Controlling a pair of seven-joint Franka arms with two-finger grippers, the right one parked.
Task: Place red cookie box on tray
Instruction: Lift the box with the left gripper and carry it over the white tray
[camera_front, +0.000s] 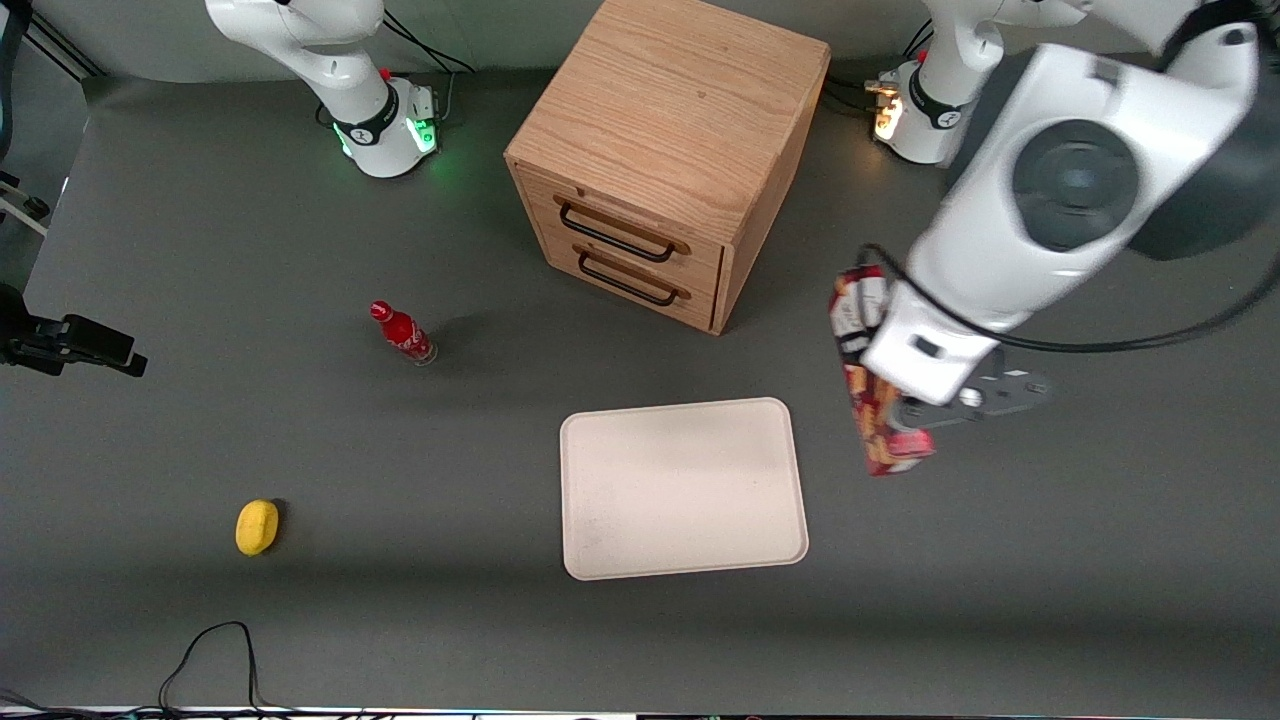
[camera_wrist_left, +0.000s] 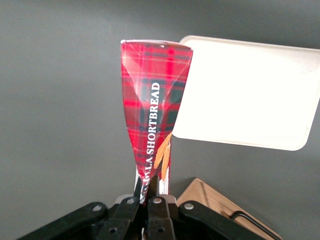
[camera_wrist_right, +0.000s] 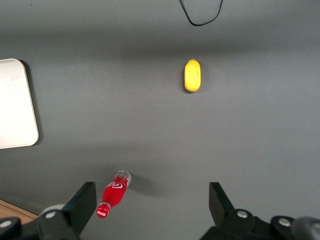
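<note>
Gripper (camera_wrist_left: 151, 192) clamped on the red cookie box (camera_wrist_left: 154, 107): in the wrist view the 2 fingers (camera_wrist_left: 139, 189) pinch one end of the box, with the rest of it reaching away from the jaws and its tartan face and white lettering turned to the camera. Box appears carried clear of the table, not resting on anything. In the front view the gripper (camera_front: 915, 415) sits at right of centre of the frame, the box (camera_front: 868, 385) showing under the wrist with its long axis running roughly up-down the frame, slightly slanted; the low end is nearest the front camera. Tray (camera_front: 683, 487) lies flat at lower centre of the frame, empty; the box hangs just beside its working-arm edge, apart from it, no overlap seen from the front. Wrist view puts the tray (camera_wrist_left: 250, 95) sideways off the box's free end, its near corner hidden by the cardboard. Judgement: move wanted is a sideways carry toward the parked arm's end, then lowering; the box's long axis already runs roughly along the tray's shorter side, so it should fit
</note>
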